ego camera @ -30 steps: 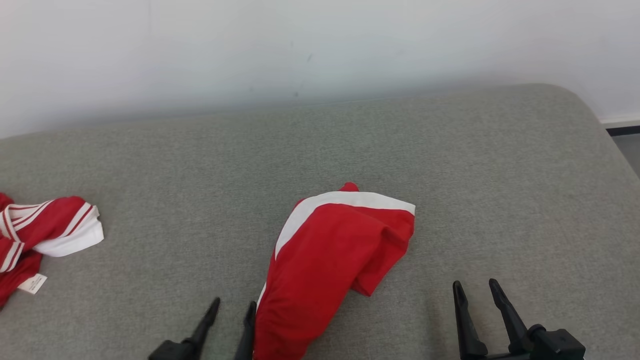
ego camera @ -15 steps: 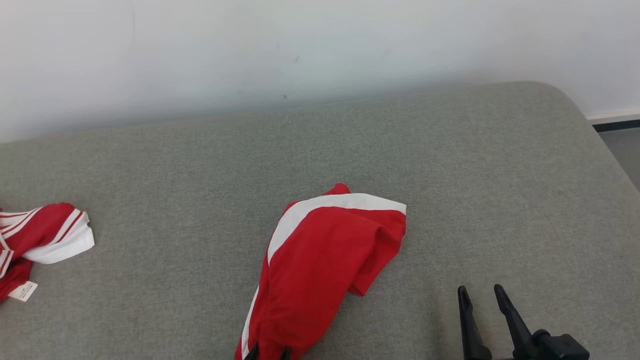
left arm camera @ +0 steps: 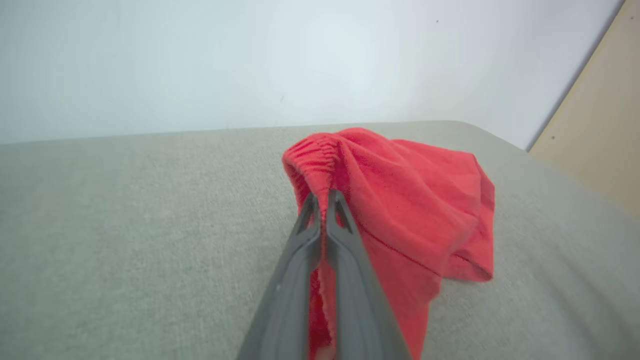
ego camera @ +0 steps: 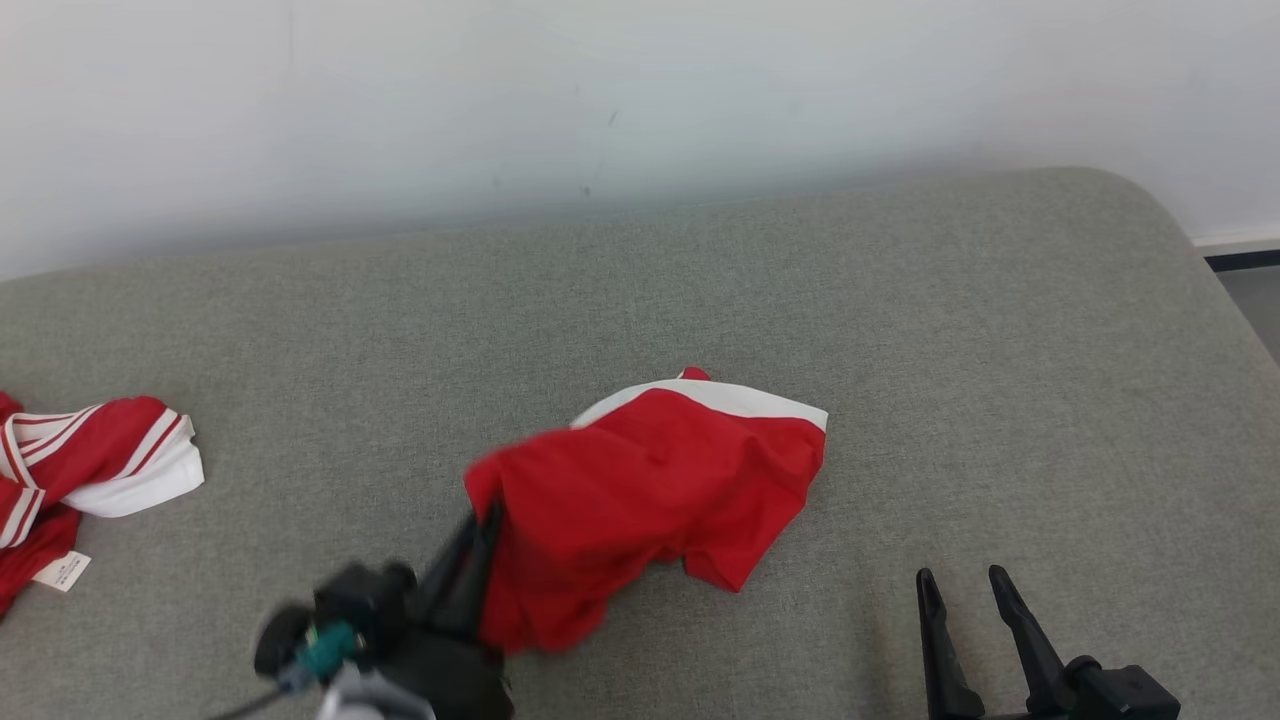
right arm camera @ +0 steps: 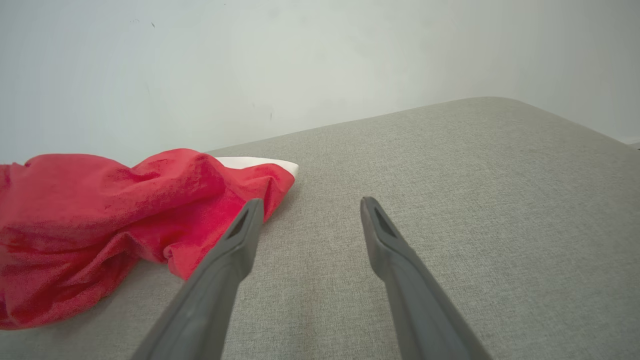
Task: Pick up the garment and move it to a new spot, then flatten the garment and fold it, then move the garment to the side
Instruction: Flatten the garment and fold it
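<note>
Left gripper (left arm camera: 325,198): fingers pressed together on a gathered, elastic-looking hem of the red garment (ego camera: 660,490), with red cloth caught in the narrow slit between them, so I am holding it. The pinched end is bunched and stands up off the grey cushion (ego camera: 700,280); the head view shows this end and my gripper blurred. From there the cloth drapes down and to the right. The garment's far end, with its white band (ego camera: 745,398), lies flat on the cushion, and a folded red corner rests on the fabric at the garment's near right. Overall the garment sits about midway between the cushion's left and right edges, nearer the front edge than the back edge by the white wall (ego camera: 640,90). Right gripper (ego camera: 958,574): fingers spread wide, nothing between them, low over the cushion near the front edge, toward the rounded right corner. It is to the right of the garment's folded corner and apart from it. Near the left edge of the cushion, well apart from the held garment, lies a crumpled red-and-white striped garment (ego camera: 95,465) with a small white label (ego camera: 62,570) at its near side.
</note>
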You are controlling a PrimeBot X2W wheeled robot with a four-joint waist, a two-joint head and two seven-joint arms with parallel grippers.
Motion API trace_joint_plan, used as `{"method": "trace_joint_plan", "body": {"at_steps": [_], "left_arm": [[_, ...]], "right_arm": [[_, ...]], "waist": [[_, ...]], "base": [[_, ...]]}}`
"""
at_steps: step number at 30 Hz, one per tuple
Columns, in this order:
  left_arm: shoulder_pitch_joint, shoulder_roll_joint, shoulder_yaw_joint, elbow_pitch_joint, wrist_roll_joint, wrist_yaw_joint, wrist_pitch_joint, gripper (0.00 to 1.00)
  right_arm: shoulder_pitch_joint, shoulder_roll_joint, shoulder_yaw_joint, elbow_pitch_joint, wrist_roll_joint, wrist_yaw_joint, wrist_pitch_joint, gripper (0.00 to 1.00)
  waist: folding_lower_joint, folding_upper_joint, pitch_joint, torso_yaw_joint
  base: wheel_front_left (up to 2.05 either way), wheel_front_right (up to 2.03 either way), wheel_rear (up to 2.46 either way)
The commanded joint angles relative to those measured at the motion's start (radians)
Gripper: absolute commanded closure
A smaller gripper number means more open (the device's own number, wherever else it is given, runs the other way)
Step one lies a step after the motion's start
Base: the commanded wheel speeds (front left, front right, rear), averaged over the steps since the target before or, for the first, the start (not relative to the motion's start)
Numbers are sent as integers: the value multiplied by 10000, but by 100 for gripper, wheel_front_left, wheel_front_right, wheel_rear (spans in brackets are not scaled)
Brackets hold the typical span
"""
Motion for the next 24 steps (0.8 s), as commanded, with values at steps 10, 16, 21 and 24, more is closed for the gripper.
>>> {"method": "trace_joint_plan", "body": {"at_steps": [10, 16, 21, 24], "left_arm": [[-147, 274, 362, -1584, 1143, -138, -58, 100], [1600, 423, -280, -2307, 1495, -198, -60, 100], [2619, 274, -836, -2198, 1440, -246, -61, 100], [2919, 206, -1289, -1746, 1262, -268, -61, 100]], "right_arm": [[81, 8, 43, -45, 35, -22, -5, 0], [167, 10, -52, -45, 85, -22, -5, 0], [145, 11, -27, -58, 54, -22, -5, 0], [162, 10, 15, -44, 3, -22, -5, 0]], "waist": [[-1, 0, -29, -150], [-1, 0, -1, -18], [-1, 0, 11, 265], [-1, 0, -13, 420]], "base": [[0, 0, 0], [0, 0, 0], [0, 0, 0], [0, 0, 0]]}}
